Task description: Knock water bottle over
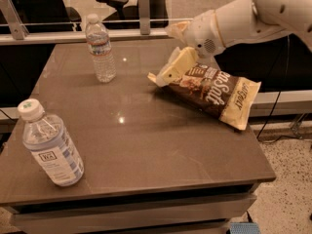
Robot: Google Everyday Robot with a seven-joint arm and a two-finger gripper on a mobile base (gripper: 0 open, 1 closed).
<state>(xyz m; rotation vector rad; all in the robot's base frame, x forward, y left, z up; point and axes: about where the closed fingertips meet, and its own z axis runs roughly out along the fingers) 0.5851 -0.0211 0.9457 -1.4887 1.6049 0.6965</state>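
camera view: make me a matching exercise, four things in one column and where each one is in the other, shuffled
Things
1. water bottle
2. wider bottle
3. bag
4. gripper

Places
a. lying on the right side of the table
b. near left corner
c. by the bag's left end, fingers open, apart from both bottles
d. standing at the far left

Pairs: 1-d, 2-b, 3-a, 4-c
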